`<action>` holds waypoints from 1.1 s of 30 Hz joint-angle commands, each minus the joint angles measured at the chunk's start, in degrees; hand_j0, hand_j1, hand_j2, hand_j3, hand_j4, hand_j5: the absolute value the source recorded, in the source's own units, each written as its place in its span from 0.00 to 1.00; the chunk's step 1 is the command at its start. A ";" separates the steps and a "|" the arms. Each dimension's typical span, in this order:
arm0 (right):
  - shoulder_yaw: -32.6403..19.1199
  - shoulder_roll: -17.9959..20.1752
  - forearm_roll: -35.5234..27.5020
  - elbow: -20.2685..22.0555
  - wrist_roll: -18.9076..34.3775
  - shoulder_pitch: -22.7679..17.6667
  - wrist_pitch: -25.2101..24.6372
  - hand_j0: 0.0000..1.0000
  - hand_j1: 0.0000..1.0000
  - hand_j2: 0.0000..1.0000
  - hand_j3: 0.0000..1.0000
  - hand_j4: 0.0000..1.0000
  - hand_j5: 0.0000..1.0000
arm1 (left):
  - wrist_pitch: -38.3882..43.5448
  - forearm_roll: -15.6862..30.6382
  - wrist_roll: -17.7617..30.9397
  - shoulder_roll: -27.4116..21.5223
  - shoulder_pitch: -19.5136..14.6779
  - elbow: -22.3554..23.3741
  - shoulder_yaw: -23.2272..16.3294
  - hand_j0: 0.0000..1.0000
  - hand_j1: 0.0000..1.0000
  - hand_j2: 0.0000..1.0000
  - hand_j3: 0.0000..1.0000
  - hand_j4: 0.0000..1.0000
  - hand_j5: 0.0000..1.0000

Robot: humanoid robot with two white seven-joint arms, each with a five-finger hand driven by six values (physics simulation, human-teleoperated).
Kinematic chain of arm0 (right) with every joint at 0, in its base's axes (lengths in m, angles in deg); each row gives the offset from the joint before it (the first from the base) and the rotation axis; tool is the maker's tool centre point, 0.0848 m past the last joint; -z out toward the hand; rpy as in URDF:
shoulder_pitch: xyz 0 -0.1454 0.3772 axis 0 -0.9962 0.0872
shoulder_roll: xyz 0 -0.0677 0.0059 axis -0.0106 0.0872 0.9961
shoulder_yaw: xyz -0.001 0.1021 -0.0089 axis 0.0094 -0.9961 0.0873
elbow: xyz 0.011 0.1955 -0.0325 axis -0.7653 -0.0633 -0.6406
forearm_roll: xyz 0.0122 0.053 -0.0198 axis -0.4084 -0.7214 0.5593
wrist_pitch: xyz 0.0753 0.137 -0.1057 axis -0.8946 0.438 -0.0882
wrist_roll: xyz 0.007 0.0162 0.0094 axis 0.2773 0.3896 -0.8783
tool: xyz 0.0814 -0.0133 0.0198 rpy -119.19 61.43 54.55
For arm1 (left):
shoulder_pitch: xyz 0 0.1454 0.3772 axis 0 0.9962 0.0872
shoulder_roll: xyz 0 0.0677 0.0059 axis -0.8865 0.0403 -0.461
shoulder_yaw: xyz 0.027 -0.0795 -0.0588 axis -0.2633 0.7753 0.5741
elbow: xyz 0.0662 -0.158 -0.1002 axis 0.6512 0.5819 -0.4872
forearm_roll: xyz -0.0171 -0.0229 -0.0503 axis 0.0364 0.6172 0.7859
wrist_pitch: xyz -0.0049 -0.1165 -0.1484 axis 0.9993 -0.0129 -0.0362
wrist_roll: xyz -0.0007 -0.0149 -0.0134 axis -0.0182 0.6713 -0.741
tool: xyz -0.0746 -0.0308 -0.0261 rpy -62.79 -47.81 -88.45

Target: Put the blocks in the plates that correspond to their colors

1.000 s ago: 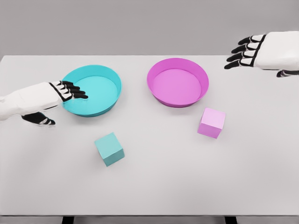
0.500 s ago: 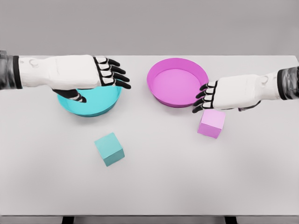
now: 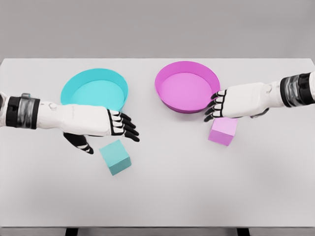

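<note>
Teal block (image 3: 115, 157) and pink block (image 3: 223, 129) both sit on the counter (image 3: 172, 196), neither in its plate. Left hand (image 3: 106, 125) hovers just above-left of teal block, right hand (image 3: 231, 104) just above pink block; fingers apart, empty. Reach step. Next: lower, close, lift to teal plate (image 3: 94, 92), pink plate (image 3: 187, 86).

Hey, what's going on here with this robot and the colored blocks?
A two-armed robot is sorting blocks into plates of the same color on a white table. Nothing is sorted yet: the teal plate and the magenta plate are both empty. The left hand hovers with fingers spread just above and left of the teal block, while the right hand reaches over the pink block. Neither block is grasped at this moment.
</note>
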 commanded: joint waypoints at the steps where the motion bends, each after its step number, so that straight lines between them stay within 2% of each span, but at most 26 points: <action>1: 0.91 -0.82 0.95 -1.80 -0.02 0.00 -0.11 1.00 1.00 1.00 1.00 1.00 1.00 | 0.18 -0.49 -0.03 0.38 0.09 0.02 -0.12 1.00 1.00 1.00 1.00 1.00 1.00; 8: 3.55 -2.76 2.27 -2.42 -0.02 0.44 -0.11 1.00 1.00 1.00 1.00 1.00 1.00 | 0.18 -3.92 -0.03 1.17 2.55 0.02 -0.03 1.00 1.00 1.00 1.00 1.00 1.00; 12: 3.64 -3.81 2.27 -4.88 -0.02 0.88 -0.11 1.00 1.00 1.00 1.00 1.00 1.00 | 0.18 -5.68 -0.03 1.96 3.87 0.02 0.05 1.00 1.00 1.00 1.00 1.00 1.00; 18: 6.28 -4.95 2.62 -5.49 -0.02 0.88 -0.11 1.00 1.00 1.00 1.00 1.00 1.00 | 0.18 -7.09 -0.03 2.84 3.96 0.29 -0.03 1.00 1.00 1.00 1.00 1.00 1.00; 25: 7.07 -5.57 3.76 -5.49 -0.02 0.88 -0.11 1.00 1.00 1.00 1.00 1.00 1.00 | 0.18 -7.53 -0.03 3.11 4.75 0.55 -0.03 1.00 1.00 1.00 1.00 1.00 1.00; 33: 7.33 -6.36 4.55 -6.19 -0.02 0.97 -0.11 1.00 1.00 1.00 1.00 1.00 1.00 | 0.18 -8.76 -0.03 6.01 4.75 3.36 -0.03 1.00 1.00 1.00 1.00 1.00 1.00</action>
